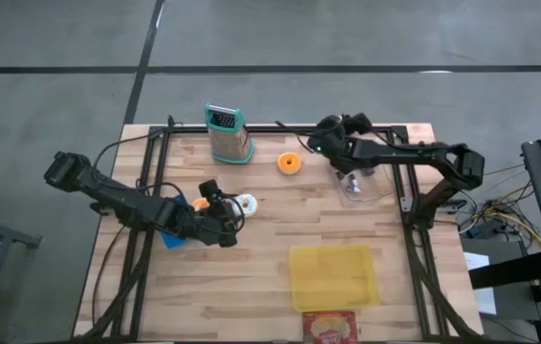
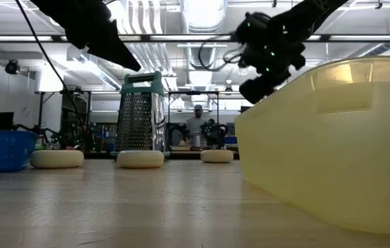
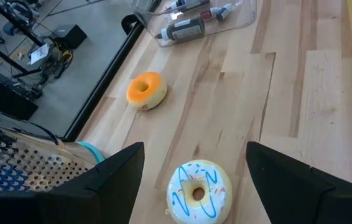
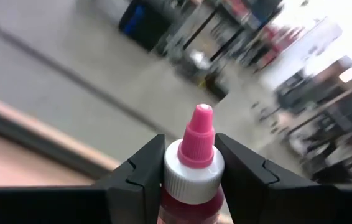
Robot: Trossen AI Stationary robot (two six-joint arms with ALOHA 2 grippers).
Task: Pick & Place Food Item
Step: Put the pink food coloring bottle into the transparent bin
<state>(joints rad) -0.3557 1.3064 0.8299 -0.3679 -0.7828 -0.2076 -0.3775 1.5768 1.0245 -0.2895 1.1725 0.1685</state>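
Tabletop: donut (image 3: 197, 191) under left gripper (image 3: 194, 180).

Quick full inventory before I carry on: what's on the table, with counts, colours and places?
Grater: one, teal and metal, back edge.
Donuts: three; orange-iced beside grater; white with blue drizzle under left gripper; orange one by left arm.
Clear tray: one, with bottles, back right.
Yellow bin: one, front.
Red packet: one, front edge.
Blue basket: one, left.
Bottle: one, pink tip, in right gripper.
Left gripper: jaws open.
Right gripper: over tray.
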